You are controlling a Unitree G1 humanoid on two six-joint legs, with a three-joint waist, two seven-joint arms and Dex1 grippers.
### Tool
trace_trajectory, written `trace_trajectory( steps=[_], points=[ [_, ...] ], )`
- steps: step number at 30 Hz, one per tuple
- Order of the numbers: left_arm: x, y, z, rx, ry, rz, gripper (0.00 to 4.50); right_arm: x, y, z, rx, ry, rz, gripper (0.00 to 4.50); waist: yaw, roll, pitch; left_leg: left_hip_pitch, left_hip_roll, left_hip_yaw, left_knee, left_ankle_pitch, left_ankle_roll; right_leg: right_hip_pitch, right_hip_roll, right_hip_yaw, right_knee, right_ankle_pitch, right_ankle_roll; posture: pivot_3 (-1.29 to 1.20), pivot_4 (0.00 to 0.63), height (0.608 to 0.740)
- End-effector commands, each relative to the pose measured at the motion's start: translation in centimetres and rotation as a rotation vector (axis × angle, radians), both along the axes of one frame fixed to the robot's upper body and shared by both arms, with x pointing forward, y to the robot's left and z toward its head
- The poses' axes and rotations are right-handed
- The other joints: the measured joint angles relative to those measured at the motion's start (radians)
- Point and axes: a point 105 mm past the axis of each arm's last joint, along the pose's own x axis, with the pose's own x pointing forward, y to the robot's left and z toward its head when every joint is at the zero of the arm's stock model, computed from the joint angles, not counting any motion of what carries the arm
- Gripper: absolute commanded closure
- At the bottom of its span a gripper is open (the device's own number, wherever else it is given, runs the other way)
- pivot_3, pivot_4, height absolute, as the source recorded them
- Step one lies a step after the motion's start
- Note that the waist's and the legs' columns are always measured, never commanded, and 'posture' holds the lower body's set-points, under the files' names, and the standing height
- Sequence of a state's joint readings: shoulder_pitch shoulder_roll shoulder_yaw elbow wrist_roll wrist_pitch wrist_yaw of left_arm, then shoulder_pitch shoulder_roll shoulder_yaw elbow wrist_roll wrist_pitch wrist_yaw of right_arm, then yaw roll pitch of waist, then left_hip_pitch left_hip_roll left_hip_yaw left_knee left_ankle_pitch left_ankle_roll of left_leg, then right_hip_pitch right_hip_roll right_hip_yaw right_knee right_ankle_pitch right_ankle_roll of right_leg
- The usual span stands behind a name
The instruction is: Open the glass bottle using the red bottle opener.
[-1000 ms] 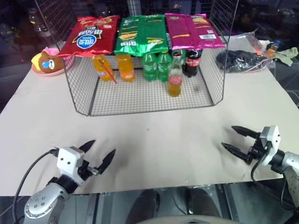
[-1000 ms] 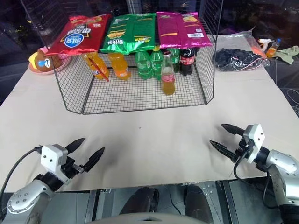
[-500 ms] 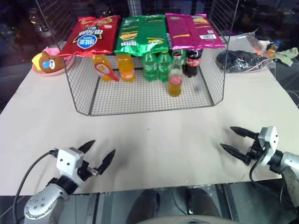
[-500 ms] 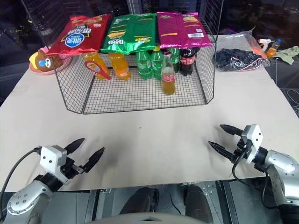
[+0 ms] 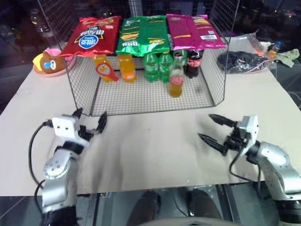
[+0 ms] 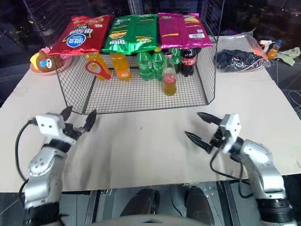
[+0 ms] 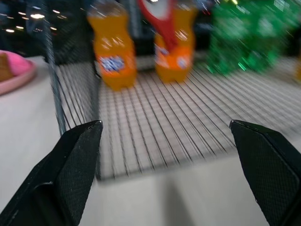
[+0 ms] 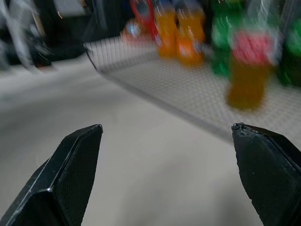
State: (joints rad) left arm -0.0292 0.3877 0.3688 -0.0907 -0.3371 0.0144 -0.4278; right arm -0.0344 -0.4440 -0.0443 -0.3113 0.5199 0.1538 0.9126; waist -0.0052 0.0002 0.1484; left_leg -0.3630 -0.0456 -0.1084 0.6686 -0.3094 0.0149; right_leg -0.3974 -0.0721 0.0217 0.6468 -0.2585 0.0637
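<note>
Beige table (image 5: 155,150) under dim surroundings, with a wire mesh rack (image 5: 214,89) standing at the far middle. On top of the rack: a red chip bag (image 5: 91,36) with a blue round logo, a green chip bag (image 5: 142,35), a pink chip bag (image 5: 195,30) with a barcode; writing too small to read. Inside, on the mesh floor: two orange soda bottles (image 5: 126,67) with blue labels, green bottles (image 5: 156,67), a dark cola bottle (image 5: 194,61) with a red label. Glass bottle (image 5: 176,77) upright in front of the green ones, pink-red label band around its middle. Red bottle opener (image 5: 106,71) hanging in front of the orange bottles, loop head up. Left gripper (image 5: 89,123) raised just before the rack's left front corner, pointing into it, fingers spread, empty. Right gripper (image 5: 212,129) lifted over the table, aimed left and toward the rack, fingers wide apart, nothing held.
</note>
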Motion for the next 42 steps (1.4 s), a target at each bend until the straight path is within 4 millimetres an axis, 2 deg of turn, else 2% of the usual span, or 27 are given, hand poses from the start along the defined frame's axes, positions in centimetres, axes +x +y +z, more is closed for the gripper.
trace_trajectory(
  steps=[1,4,8,11,15,24,30,35,42],
  points=[
    [2.4,-1.0,1.9,0.000,-0.071,-0.020,0.03,-0.5,3.0,3.2,0.076,-0.107,0.048,0.07,0.002,0.000,0.000,0.000,0.000,-0.001,0.000,0.000,0.000,0.000,0.000,-0.001,0.000,0.000,0.000,0.00,0.150,0.740],
    [4.2,-1.2,3.5,-0.027,-0.118,-0.010,0.03,-0.9,5.0,5.1,0.144,-0.150,0.082,0.07,-0.001,-0.001,0.000,-0.001,-0.002,-0.001,0.001,0.000,0.000,0.000,0.000,0.000,0.000,0.000,0.000,0.00,0.150,0.740],
    [5.5,-0.9,4.5,-0.051,-0.147,0.005,0.03,-1.2,6.2,6.0,0.165,-0.173,0.101,0.07,-0.007,-0.001,-0.001,-0.002,-0.002,-0.001,0.000,0.000,0.000,-0.002,0.000,0.000,0.000,0.000,0.000,0.00,0.150,0.740],
    [6.5,-0.8,5.2,-0.060,-0.161,0.013,0.03,-1.2,6.4,6.2,0.170,-0.180,0.098,0.07,-0.008,-0.001,-0.001,-0.004,-0.002,-0.001,0.001,0.000,0.000,-0.005,0.000,0.000,0.000,0.000,0.000,0.00,0.150,0.740],
    [8.0,-1.6,6.3,-0.078,-0.178,-0.030,0.03,-0.8,6.4,6.1,0.168,-0.185,0.084,0.07,-0.007,-0.002,-0.001,-0.004,-0.003,-0.001,0.001,0.000,0.000,-0.005,0.000,0.000,0.002,0.000,0.000,0.00,0.150,0.740],
    [10.8,-2.7,6.7,-0.074,-0.155,-0.080,0.03,-0.6,6.4,5.8,0.163,-0.189,0.058,0.07,-0.010,-0.002,-0.001,-0.004,-0.004,0.000,0.002,0.001,0.000,-0.006,0.000,0.000,0.004,0.000,0.000,0.00,0.150,0.740],
    [11.6,-2.8,6.8,-0.094,-0.165,-0.068,0.03,-0.5,6.2,5.4,0.157,-0.186,0.038,0.07,-0.011,-0.003,-0.001,-0.008,-0.004,0.001,0.004,0.001,-0.001,-0.011,0.000,0.001,0.009,0.000,0.000,0.00,0.150,0.740],
    [11.5,-2.1,6.5,-0.087,-0.172,-0.028,0.03,-0.6,6.1,5.2,0.154,-0.182,0.024,0.07,-0.012,-0.003,-0.001,-0.011,-0.005,0.002,0.007,0.001,-0.001,-0.015,0.000,0.002,0.013,0.000,0.000,0.00,0.150,0.740],
    [11.6,-1.6,7.1,-0.087,-0.206,0.005,0.03,-0.7,5.9,4.9,0.146,-0.173,0.018,0.07,-0.011,-0.003,-0.001,-0.016,-0.005,0.000,0.016,0.001,-0.001,-0.016,0.000,0.001,0.016,0.000,0.000,0.00,0.150,0.740]
  ],
)
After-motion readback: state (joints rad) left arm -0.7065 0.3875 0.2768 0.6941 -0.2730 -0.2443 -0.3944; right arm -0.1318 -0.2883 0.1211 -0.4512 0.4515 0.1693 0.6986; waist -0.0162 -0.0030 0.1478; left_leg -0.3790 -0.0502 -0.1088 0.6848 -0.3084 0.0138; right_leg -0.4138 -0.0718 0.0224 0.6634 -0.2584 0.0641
